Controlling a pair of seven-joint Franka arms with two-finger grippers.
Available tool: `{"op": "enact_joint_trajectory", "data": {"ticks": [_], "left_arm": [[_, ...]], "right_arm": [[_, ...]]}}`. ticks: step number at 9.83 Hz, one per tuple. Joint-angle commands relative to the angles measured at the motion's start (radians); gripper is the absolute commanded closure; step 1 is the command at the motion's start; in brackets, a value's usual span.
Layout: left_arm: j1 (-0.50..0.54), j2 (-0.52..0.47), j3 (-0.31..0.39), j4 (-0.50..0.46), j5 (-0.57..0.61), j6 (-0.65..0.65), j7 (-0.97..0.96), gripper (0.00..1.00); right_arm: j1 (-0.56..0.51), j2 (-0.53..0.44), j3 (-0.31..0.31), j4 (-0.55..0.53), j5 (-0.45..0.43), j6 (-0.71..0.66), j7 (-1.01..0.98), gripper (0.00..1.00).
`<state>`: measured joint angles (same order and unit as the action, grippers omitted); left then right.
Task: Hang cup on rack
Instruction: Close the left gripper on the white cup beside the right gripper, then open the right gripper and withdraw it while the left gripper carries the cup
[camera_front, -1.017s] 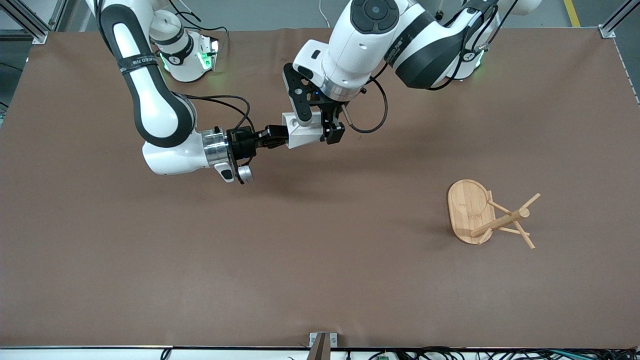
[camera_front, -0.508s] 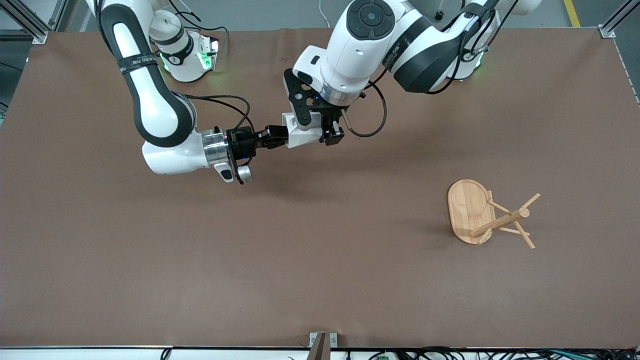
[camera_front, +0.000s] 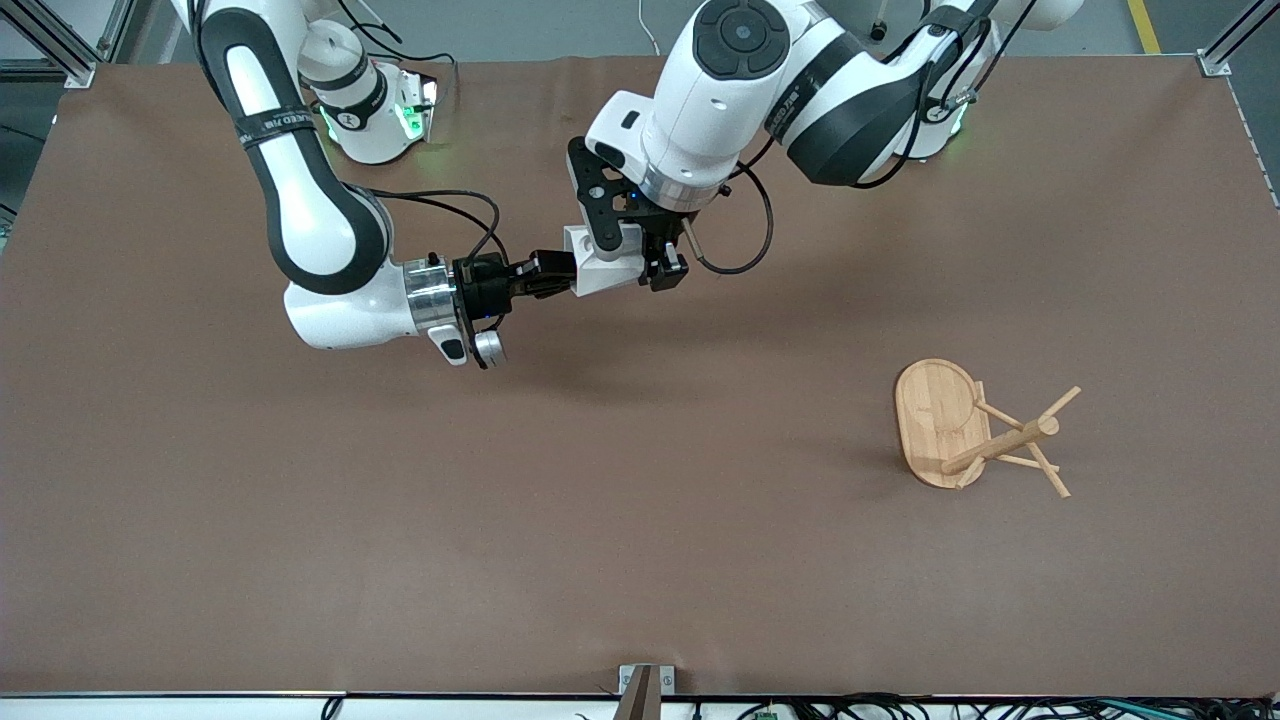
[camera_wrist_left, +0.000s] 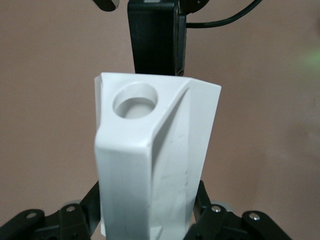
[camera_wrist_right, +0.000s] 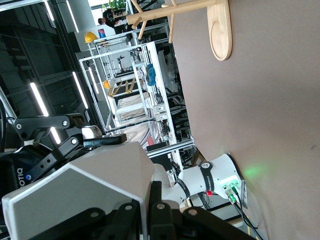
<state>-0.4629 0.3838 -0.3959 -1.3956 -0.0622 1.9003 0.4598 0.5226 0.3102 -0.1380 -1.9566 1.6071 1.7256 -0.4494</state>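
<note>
White cup (camera_front: 603, 262) mid-air handover | right gripper (camera_front: 548, 277) clamps one end | left gripper (camera_front: 640, 262) straddles it, grip unclear | confirm hold before release | rack (camera_front: 975, 432) well apart

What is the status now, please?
Both claws, right claw and left claw, shut on cup, mid-air. Rack upright, no obstacle seen.

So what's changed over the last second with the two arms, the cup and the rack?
The left gripper shifted slightly down early in that second and has held still since, around the cup. The right gripper stayed clamped on the cup's end, both holding it in the air over the middle of the table. Nothing was let go. The rack stayed put toward the left arm's end.
</note>
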Motion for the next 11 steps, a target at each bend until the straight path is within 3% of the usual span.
{"op": "enact_joint_trajectory", "data": {"ticks": [1, 4, 5, 9, 11], "left_arm": [[0.003, 0.021, 0.0, -0.005, 0.025, 0.005, -0.001, 0.9], [0.01, 0.017, 0.003, -0.005, 0.027, -0.007, 0.008, 0.9], [0.013, 0.017, 0.005, -0.005, 0.027, -0.012, 0.011, 0.91], [0.058, 0.018, 0.012, -0.017, 0.073, -0.062, -0.009, 0.92], [0.104, 0.01, 0.012, -0.013, 0.078, -0.095, -0.058, 0.92]], "right_arm": [[0.005, -0.046, -0.003, -0.03, 0.027, -0.003, 0.017, 0.0], [-0.022, -0.078, -0.014, -0.028, -0.004, 0.0, 0.061, 0.0], [-0.059, -0.085, -0.02, -0.022, -0.074, 0.0, 0.083, 0.0], [-0.248, -0.123, -0.023, 0.079, -0.596, 0.003, 0.225, 0.0], [-0.307, -0.192, -0.028, 0.099, -0.921, 0.051, 0.343, 0.0]]}}
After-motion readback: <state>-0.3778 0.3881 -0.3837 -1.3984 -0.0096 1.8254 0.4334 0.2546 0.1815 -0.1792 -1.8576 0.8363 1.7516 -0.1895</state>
